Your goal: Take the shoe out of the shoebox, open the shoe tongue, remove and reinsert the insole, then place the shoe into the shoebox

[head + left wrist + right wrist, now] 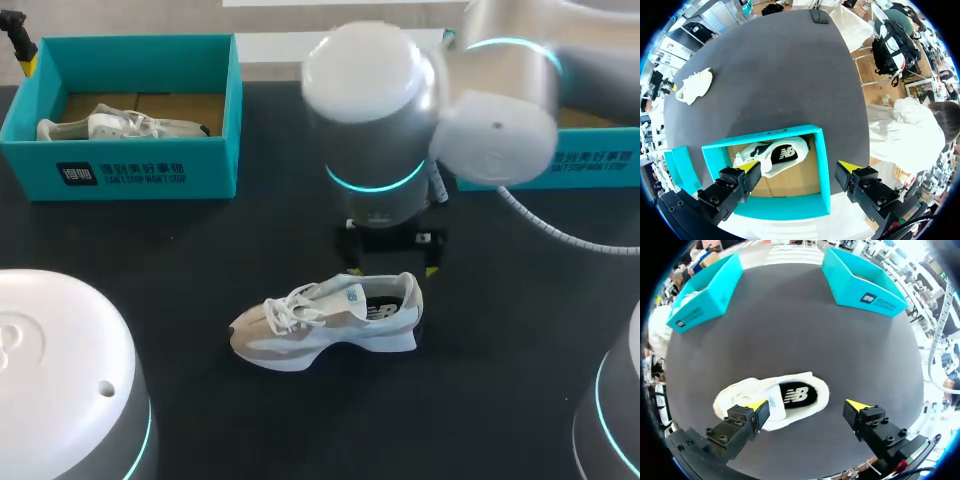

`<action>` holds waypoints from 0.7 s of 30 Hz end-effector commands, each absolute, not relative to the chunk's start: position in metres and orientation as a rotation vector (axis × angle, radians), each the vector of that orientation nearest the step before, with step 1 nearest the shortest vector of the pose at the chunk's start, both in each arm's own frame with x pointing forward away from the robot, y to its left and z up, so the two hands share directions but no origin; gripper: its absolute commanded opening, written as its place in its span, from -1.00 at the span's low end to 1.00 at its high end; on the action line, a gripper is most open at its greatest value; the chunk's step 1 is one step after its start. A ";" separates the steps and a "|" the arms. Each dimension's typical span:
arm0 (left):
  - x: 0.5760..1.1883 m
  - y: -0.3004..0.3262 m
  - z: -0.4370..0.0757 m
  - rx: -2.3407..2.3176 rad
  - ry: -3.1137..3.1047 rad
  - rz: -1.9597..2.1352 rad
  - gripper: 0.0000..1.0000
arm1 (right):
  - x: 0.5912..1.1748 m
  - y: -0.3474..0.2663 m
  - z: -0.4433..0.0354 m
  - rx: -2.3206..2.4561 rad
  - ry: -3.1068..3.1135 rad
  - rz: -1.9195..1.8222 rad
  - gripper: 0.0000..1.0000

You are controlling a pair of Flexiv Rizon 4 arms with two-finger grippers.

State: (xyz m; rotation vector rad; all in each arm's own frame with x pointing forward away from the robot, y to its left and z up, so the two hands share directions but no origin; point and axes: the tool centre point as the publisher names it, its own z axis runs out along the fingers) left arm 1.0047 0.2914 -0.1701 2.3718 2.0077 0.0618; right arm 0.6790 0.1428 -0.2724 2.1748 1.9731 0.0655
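Note:
A beige and white shoe [325,322] lies on its sole in the middle of the black table, toe to the left, with a black insole [797,395] showing in its mouth. My right gripper [392,268] hangs open just behind and above the heel. In the right wrist view the shoe [765,400] lies under the open right gripper [808,405], with one yellow tip over its side, and neither finger grips it. My left gripper [800,167] stands open above the teal shoebox [822,165], which holds a second shoe [775,157].
The teal shoebox [150,170] with the second shoe [120,125] stands at the back left. Another teal box [590,165] stands at the back right, half hidden by my right arm. Both boxes, one [705,295] and the other [865,290], lie ahead of the right gripper.

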 end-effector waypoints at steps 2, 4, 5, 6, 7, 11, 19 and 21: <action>1.004 0.292 -0.170 2.373 2.007 0.065 1.00 | 0.657 0.157 -0.259 1.207 2.805 0.034 1.00; 1.004 0.292 -0.170 2.373 2.007 0.065 1.00 | 0.653 0.161 -0.258 1.119 2.853 -0.003 1.00; 1.004 0.292 -0.170 2.373 2.007 0.065 1.00 | 0.652 0.163 -0.258 1.078 2.862 -0.035 1.00; 1.004 0.292 -0.170 2.373 2.007 0.065 1.00 | 0.651 0.164 -0.259 1.057 2.865 -0.064 1.00; 1.004 0.292 -0.170 2.373 2.007 0.065 1.00 | 0.650 0.164 -0.259 1.057 2.858 -0.086 1.00; 1.004 0.292 -0.170 2.373 2.007 0.065 1.00 | 0.651 0.163 -0.260 1.076 2.836 -0.102 1.00; 1.004 0.292 -0.170 2.373 2.007 0.065 1.00 | 0.651 0.163 -0.260 1.076 2.836 -0.102 1.00; 1.004 0.292 -0.170 2.373 2.007 0.065 1.00 | 0.651 0.163 -0.260 1.076 2.836 -0.102 1.00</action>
